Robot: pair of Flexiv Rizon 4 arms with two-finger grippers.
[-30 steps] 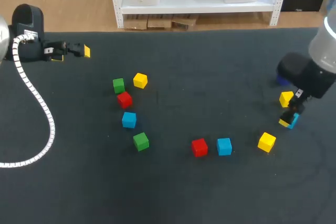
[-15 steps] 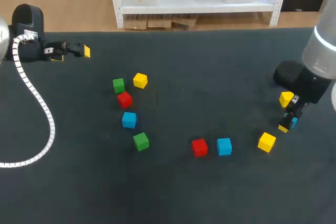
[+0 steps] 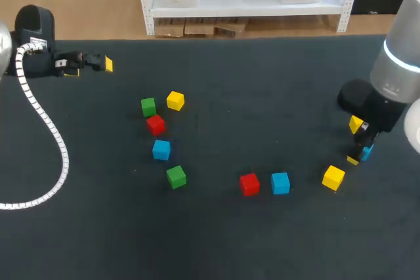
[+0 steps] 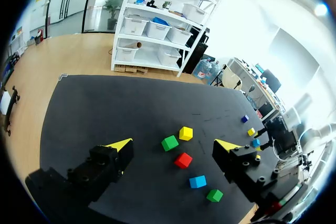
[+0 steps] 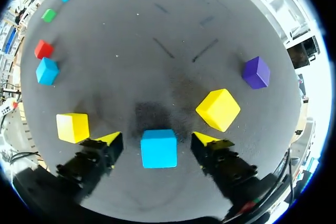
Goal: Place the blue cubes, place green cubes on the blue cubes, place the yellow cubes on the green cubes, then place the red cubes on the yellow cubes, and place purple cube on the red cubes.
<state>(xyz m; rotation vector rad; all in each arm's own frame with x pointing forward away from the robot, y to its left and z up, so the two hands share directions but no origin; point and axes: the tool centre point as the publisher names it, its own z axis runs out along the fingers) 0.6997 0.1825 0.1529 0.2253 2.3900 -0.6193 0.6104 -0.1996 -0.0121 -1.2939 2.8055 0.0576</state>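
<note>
- In my judgement you are at the first step, which is taking a blue cube to set it as the base. No cube on the bench (image 3: 262, 77) stands on another, so nothing is built yet.
- The blue cube (image 5: 158, 148) lies flat on the bench, between the two fingers of the right claw (image 5: 156, 139).
- The right claw is spread. A strip of bare bench shows on each side of the blue cube, so neither finger touches it and the claw holds nothing.
- The next move calls for closing the fingers on two opposite faces of the blue cube. It sits nearly square to them, so little turning seems needed. I cannot tell how high the tips are above the bench, so you may need to come lower first.
- Take care with the yellow cube (image 5: 218, 109), which is just beside the blue cube, a little ahead of one finger. A second yellow cube (image 5: 72, 127) lies near the blue cube on the other side, beyond the other finger.
- The purple cube (image 5: 256, 72) is farther from the blue cube, past the first yellow cube.
- A red cube (image 5: 43, 49) and another blue one (image 5: 47, 71) lie together, well apart from the blue cube, past the second yellow cube.
- The left claw (image 4: 173, 148) is at the other end of the bench from the blue cube. Its fingers are wide apart and it holds nothing.
</note>
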